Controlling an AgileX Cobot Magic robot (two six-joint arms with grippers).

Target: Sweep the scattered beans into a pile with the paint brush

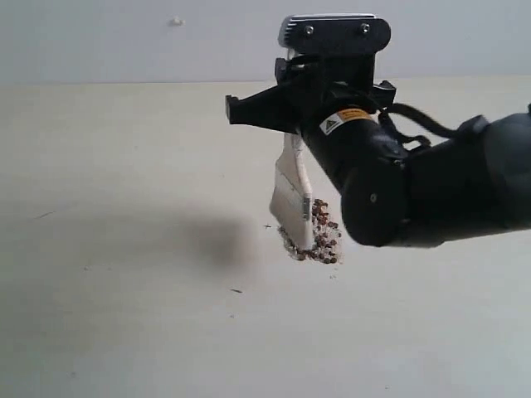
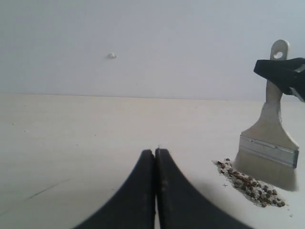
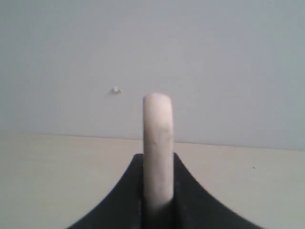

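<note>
The paint brush (image 1: 293, 195) stands nearly upright with its whitish bristles above the table. My right gripper (image 1: 292, 124) is shut on its pale handle (image 3: 157, 143), which sticks up between the two black fingers. The beans (image 1: 322, 235) lie in one narrow reddish-brown pile beneath the bristles. From the left wrist view the brush (image 2: 269, 143) shows with its silver ferrule, and the pile (image 2: 250, 187) runs along the bristle edge. My left gripper (image 2: 155, 153) is held well above the table, shut, with nothing in it, to the side of the pile.
The pale table top (image 1: 124, 249) stretches around the pile, with a grey wall (image 1: 124, 37) behind it. A few dark specks (image 1: 236, 291) lie apart from the pile. The right arm's dark bulk (image 1: 431, 191) fills the right side of the exterior view.
</note>
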